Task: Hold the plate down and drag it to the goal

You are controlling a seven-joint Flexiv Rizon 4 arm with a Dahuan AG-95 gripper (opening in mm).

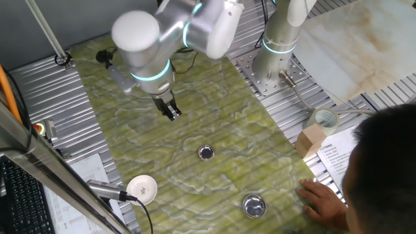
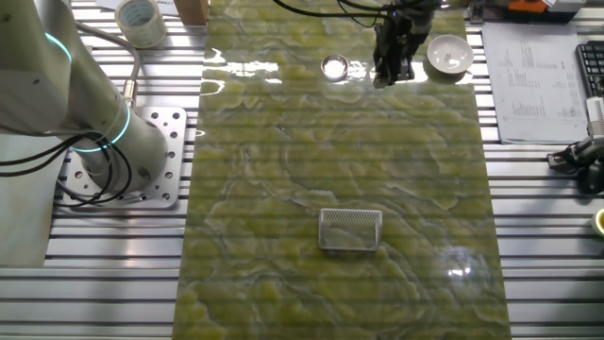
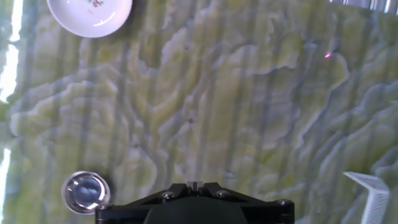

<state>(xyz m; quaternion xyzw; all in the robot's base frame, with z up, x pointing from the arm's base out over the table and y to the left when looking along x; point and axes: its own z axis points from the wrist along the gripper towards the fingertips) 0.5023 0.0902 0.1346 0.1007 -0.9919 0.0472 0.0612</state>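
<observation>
**Where the things lie on the table**

In one fixed view the plate (image 1: 206, 153) lies near the middle of the table (image 1: 130, 123). The pincer (image 1: 173, 114) hangs behind it and to its left, apart from it. The bowl (image 1: 253, 206) lies in front of the plate, to the right. The disc (image 1: 142, 188) lies in front, to the left. In the other fixed view a mesh basket (image 2: 351, 229) stands well apart from the plate (image 2: 334, 67).

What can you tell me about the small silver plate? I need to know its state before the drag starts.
The plate is a small round dish of shiny, mirror-like metal with a raised rim and a flat centre. It sits upright and looks empty on the green marbled mat. Nothing touches it: the gripper hangs off to one side, apart from it. The hand view shows it low and left of the fingers, with the white dish farther off.
</observation>
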